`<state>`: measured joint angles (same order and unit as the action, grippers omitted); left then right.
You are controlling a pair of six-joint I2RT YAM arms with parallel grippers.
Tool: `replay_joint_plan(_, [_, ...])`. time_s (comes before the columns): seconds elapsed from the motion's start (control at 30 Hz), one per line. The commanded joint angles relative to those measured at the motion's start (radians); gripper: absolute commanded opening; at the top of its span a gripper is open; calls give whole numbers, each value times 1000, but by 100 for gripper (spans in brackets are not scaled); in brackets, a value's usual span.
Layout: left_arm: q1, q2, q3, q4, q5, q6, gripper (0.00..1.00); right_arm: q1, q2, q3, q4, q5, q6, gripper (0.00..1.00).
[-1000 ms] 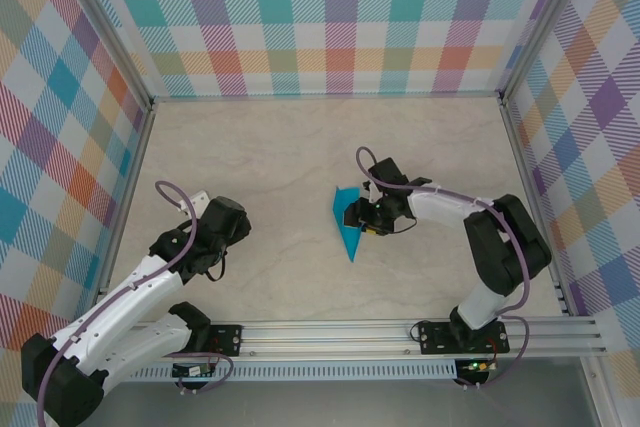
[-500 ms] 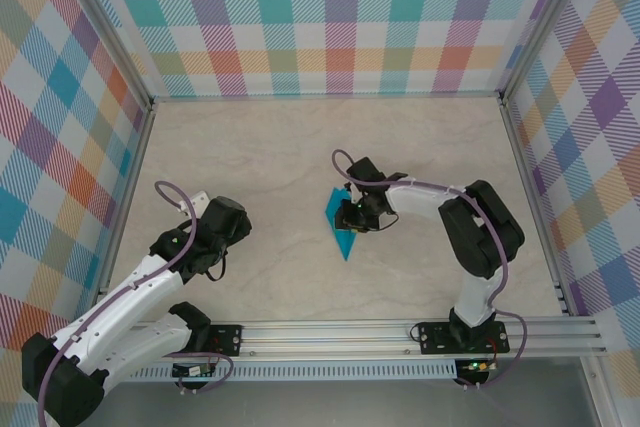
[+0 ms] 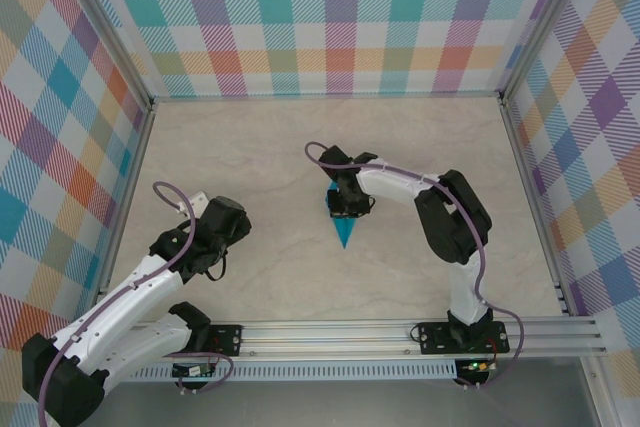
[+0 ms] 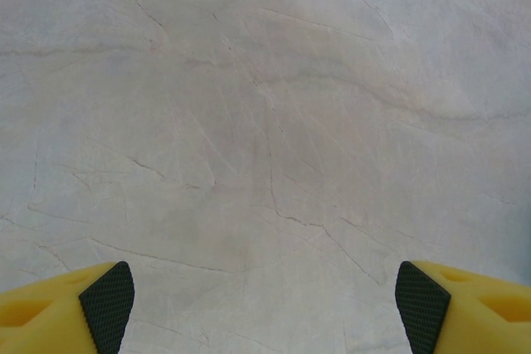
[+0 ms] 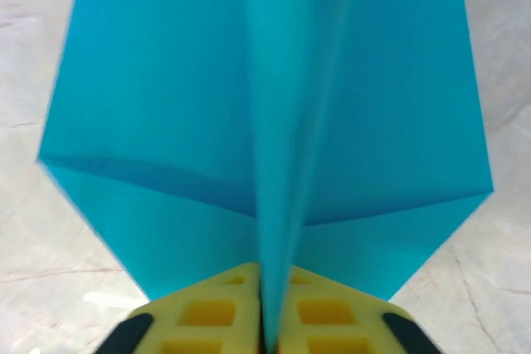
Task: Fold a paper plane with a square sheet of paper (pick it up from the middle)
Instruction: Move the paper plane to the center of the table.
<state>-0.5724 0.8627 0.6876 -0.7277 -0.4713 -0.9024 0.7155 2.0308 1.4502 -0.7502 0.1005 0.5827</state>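
Right gripper (image 5: 267, 329) pinches paper plane (image 3: 344, 233), covering wide end; tip perhaps on table (image 3: 250, 167).

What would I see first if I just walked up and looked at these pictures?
The bright teal-blue paper plane jumps out in the middle of the scene, its raised centre fold pinched between the yellow fingers of the right gripper. Colourful checked walls stand around the table. At the near left, the left gripper hangs open over it.
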Motion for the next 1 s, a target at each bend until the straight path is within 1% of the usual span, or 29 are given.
replay_joint_plan(0.0, [16, -9, -23, -9, 3, -21, 85, 12, 39, 36, -97, 44, -9, 15])
replay_joint_plan(0.2, [17, -4, -31, 5, 9, -25, 85, 15, 78, 47, -95, 35, -2, 27])
replay_joint_plan(0.27, [17, 2, -30, 8, 8, -25, 85, 23, 100, 64, -114, 40, -6, 28])
replay_joint_plan(0.43, [17, 13, -33, 16, 10, -27, 85, 67, 188, 112, -191, 100, 18, 34])
replay_joint_plan(0.47, [18, 15, -33, 16, 11, -26, 85, 71, 207, 118, -203, 101, 27, 38])
replay_joint_plan(0.57, [19, 25, -30, 15, 13, -29, 85, 85, 233, 121, -218, 121, 74, 42])
replay_joint_plan(0.6, [19, 26, -30, 16, 15, -30, 85, 88, 238, 125, -230, 138, 95, 47])
replay_joint_plan(0.83, [20, 40, -24, 22, 26, -29, 85, 87, 255, 162, -245, 128, 186, 50])
replay_joint_plan(0.9, [20, 41, -24, 25, 33, -24, 85, 87, 237, 162, -231, 111, 197, 51])
replay_joint_plan(0.97, [19, 44, -22, 26, 37, -17, 85, 88, 202, 170, -237, 122, 197, 51])
